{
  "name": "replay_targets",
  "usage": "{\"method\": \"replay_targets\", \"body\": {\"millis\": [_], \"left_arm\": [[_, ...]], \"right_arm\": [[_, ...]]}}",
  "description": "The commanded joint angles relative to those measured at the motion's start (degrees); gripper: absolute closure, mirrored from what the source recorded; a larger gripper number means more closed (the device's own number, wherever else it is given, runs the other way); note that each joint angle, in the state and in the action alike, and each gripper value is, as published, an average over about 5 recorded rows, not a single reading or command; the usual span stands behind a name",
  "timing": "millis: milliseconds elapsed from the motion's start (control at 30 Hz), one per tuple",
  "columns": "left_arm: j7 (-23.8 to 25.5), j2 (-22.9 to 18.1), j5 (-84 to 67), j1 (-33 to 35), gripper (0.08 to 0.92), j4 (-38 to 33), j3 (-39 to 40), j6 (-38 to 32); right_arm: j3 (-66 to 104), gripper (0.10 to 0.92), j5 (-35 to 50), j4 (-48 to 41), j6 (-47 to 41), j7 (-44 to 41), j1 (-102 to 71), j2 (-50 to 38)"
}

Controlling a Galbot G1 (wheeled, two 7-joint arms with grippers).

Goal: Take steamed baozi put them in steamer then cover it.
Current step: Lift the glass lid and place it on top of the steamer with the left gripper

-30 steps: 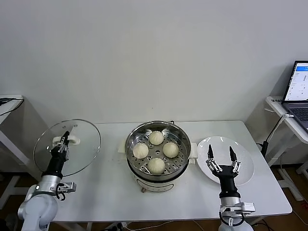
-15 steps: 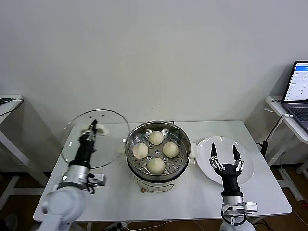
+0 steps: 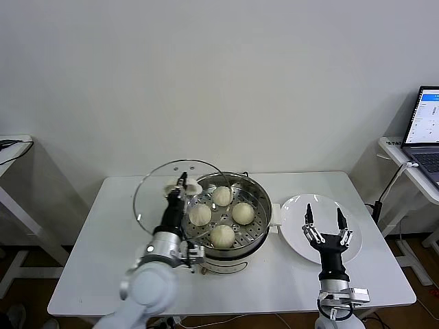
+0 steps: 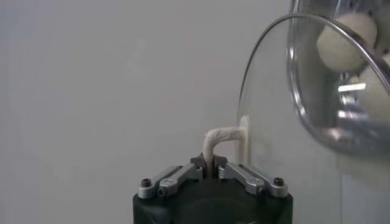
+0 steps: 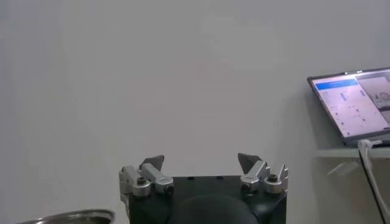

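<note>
With four cream-white pleated steamed baozi (image 3: 221,216) inside the shiny steel steamer (image 3: 225,223), the left gripper (image 3: 181,183), clamped on the clear glass cover (image 3: 171,195) overlapping its ten-o'clock rim, must centre and lower it, while the splayed, empty right gripper (image 3: 322,214) idles at three o'clock.

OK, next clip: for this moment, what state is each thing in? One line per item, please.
Lid: held up tilted, overlapping the pot's left rim, not seated.
Pot: uncovered, on the table.
Buns: all four on the pot's tray.
Plate: bare, right of the pot.
Left gripper: shut on the lid's handle.
Right gripper: open, holding nothing, over the plate.
Laptop: open, screen lit.
</note>
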Motion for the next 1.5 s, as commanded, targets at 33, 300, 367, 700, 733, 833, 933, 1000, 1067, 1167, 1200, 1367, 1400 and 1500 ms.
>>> {"method": "replay_targets", "body": {"millis": [33, 300, 367, 700, 733, 833, 933, 1000, 1067, 1167, 1200, 1367, 1400, 1500], "left_arm": [[2.5, -7.6, 6.6, -4.9, 0.806, 6.6, 10.9, 5.7], [1.8, -11.8, 9.0, -5.2, 0.806, 11.0, 10.3, 4.9], [1.3, -12.5, 9.1, -5.2, 0.806, 11.8, 10.1, 4.8], [-0.5, -15.4, 9.4, -5.3, 0.806, 14.4, 9.9, 4.7], [-0.7, -15.7, 9.4, -5.4, 0.806, 14.6, 9.8, 4.7], [-1.2, -16.5, 9.4, -5.5, 0.806, 15.2, 9.9, 4.7], [-1.6, -16.9, 9.4, -5.4, 0.806, 15.5, 9.9, 4.7], [-1.9, -17.0, 9.4, -5.2, 0.806, 15.6, 9.9, 4.7], [-2.3, -16.9, 9.4, -4.8, 0.806, 15.5, 9.9, 4.6], [-2.8, -16.8, 9.5, -4.1, 0.806, 15.4, 9.8, 4.5], [-2.9, -16.8, 9.6, -3.9, 0.806, 15.4, 9.8, 4.5], [-3.2, -17.0, 9.8, -3.2, 0.806, 15.5, 9.5, 4.2], [-3.3, -17.0, 9.9, -3.1, 0.806, 15.5, 9.5, 4.1], [-3.4, -17.1, 10.0, -2.9, 0.806, 15.8, 9.4, 3.9]], "right_arm": [[0.4, 0.203, -0.3, -0.5, 0.1, 0.0, 0.2, 0.2], [0.2, 0.203, -0.7, -1.3, 0.3, -0.1, 0.4, 0.3], [0.0, 0.203, -0.8, -1.4, 0.3, -0.2, 0.4, 0.3], [-0.2, 0.203, -1.1, -1.5, 0.3, -0.2, 0.5, 0.3], [-0.2, 0.203, -1.1, -1.6, 0.3, -0.2, 0.5, 0.3], [-0.3, 0.203, -1.3, -1.9, 0.3, -0.2, 0.5, 0.3], [-0.3, 0.203, -1.4, -1.9, 0.3, -0.3, 0.5, 0.3], [-0.2, 0.203, -1.3, -1.9, 0.3, -0.3, 0.5, 0.2], [-0.2, 0.203, -1.3, -2.0, 0.3, -0.3, 0.6, 0.2], [-0.3, 0.203, -1.3, -2.3, 0.4, -0.3, 0.7, 0.1], [-0.3, 0.203, -1.3, -2.3, 0.4, -0.3, 0.8, 0.2], [-0.8, 0.203, -1.4, -2.6, 0.3, -0.4, 1.1, 0.3], [-0.8, 0.203, -1.5, -2.6, 0.3, -0.4, 1.2, 0.2], [-0.8, 0.203, -1.5, -2.8, 0.4, -0.4, 1.3, 0.2]]}}
